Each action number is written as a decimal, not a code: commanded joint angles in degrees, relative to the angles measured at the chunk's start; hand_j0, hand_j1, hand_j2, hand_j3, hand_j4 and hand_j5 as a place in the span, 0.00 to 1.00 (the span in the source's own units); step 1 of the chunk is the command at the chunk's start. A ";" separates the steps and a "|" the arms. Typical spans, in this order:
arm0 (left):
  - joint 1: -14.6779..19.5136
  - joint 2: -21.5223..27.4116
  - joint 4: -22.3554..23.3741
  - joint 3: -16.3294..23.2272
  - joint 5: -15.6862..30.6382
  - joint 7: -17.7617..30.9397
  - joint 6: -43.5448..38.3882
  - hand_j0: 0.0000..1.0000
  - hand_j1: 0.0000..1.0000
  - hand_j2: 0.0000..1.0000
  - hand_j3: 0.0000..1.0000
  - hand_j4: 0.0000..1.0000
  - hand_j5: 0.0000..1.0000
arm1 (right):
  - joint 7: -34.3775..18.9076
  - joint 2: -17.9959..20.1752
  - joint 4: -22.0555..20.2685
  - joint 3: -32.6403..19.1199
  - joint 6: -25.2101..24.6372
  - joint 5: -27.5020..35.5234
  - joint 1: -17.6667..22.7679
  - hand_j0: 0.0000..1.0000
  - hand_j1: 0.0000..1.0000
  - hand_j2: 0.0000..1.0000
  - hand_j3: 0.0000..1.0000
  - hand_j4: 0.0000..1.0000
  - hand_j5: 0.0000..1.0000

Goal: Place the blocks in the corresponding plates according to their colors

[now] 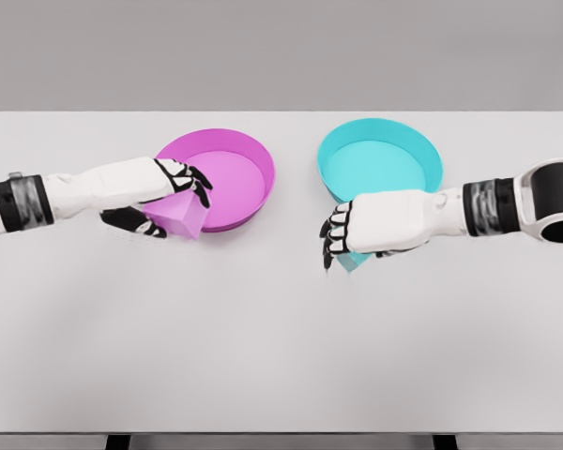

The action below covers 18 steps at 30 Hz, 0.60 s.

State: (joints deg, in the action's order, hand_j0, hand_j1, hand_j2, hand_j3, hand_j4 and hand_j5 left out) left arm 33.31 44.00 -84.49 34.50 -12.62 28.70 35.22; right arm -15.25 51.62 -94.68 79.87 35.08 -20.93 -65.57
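A magenta bowl-shaped plate [249, 159] stands at the back left of the white table, a cyan plate [394, 141] to its right. My left hand [174, 197] is curled around a pink block [180, 216] just at the magenta plate's near-left rim. My right hand [342, 234] covers a cyan block [353, 262], of which only a small corner shows under the palm, in front of the cyan plate's near-left rim. The fingers are curled down over it.
The white table [281, 356] stretches wide in front of both plates. Its front edge runs along the bottom of the view. Both forearms lie low over the table from either side.
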 commanded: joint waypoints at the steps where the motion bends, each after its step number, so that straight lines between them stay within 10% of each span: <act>1: 0.09 -1.46 1.17 -0.05 -0.30 -0.49 -0.22 0.41 0.41 0.41 0.41 0.41 0.41 | -0.05 -0.03 0.64 -1.64 -0.08 0.89 0.00 0.69 0.69 0.69 0.69 0.69 0.69; 12: 8.26 -13.68 18.66 -0.05 -7.60 -0.05 -0.22 0.47 0.47 0.47 0.47 0.47 0.47 | -0.22 -2.14 5.38 -3.93 -0.08 0.98 -0.35 0.69 0.69 0.69 0.69 0.69 0.69; 18: 8.44 -14.29 19.54 -0.05 -6.89 -0.23 -0.22 1.00 1.00 1.00 1.00 1.00 1.00 | -0.22 -4.69 10.74 -4.02 -0.08 0.98 -2.02 0.69 0.69 0.69 0.69 0.69 0.69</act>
State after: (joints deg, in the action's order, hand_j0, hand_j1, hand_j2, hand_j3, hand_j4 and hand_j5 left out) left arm 41.75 30.08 -65.47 34.46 -19.91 28.62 35.18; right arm -15.49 47.59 -85.55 76.01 35.08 -20.25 -67.85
